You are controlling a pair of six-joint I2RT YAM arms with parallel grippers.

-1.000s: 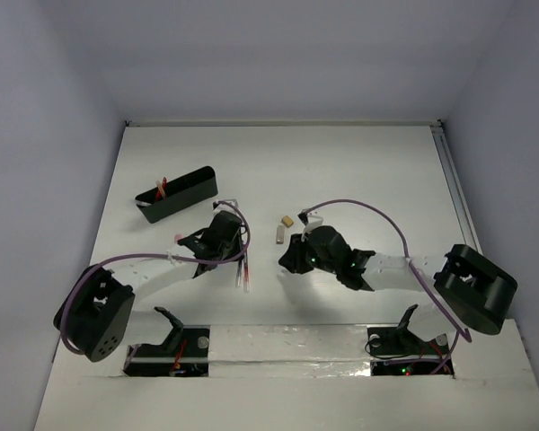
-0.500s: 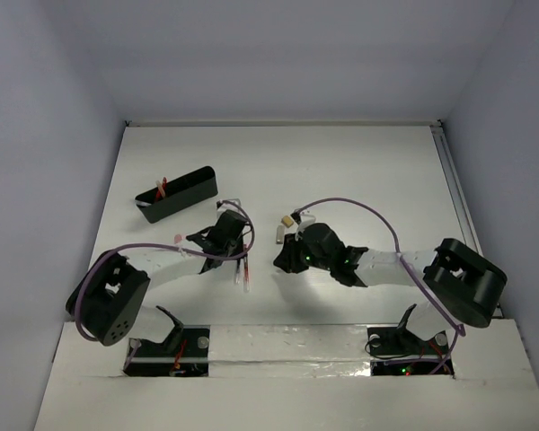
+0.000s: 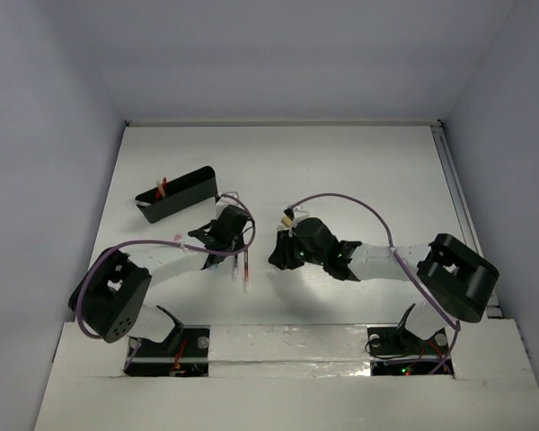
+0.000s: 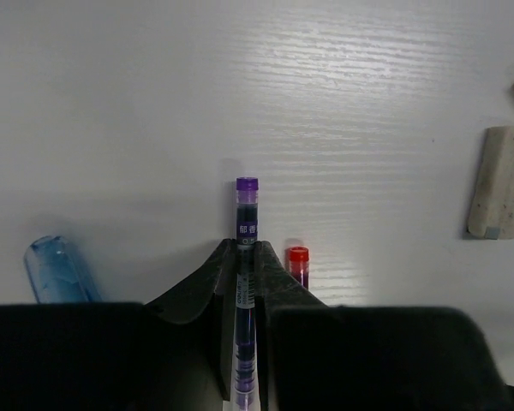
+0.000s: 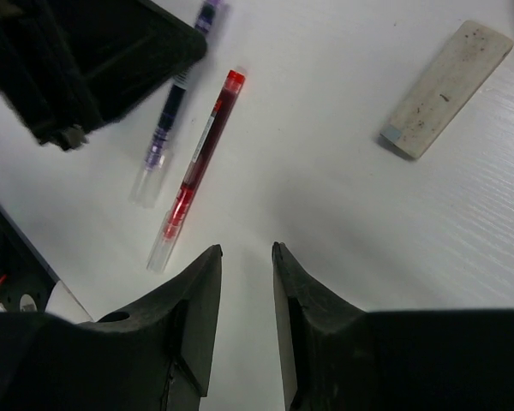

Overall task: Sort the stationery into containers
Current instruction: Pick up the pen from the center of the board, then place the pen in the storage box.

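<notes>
My left gripper [image 4: 247, 244] is shut on a thin purple-capped pen [image 4: 247, 197], which runs lengthwise between its fingers over the table. A red pen [image 4: 298, 261] lies just right of it and a blue capsule [image 4: 58, 270] to the left. From above, the left gripper [image 3: 229, 244] sits by the pens [image 3: 245, 272]. My right gripper [image 5: 246, 250] is open and holds nothing, with the red pen [image 5: 201, 167] and purple pen [image 5: 167, 128] ahead of it to the left. In the overhead view the right gripper [image 3: 277, 258] is just right of the pens.
A long black box [image 3: 177, 193] stands at the back left with a red pen [image 3: 163, 187] in it. A beige eraser [image 4: 499, 181] lies right of the pens, also the eraser [image 5: 445, 90] in the right wrist view. Another small block [image 3: 288, 216] lies behind the right gripper.
The left gripper has closed onto the purple pen. The right arm has moved left toward the pens, and its jaws have opened a little wider.
</notes>
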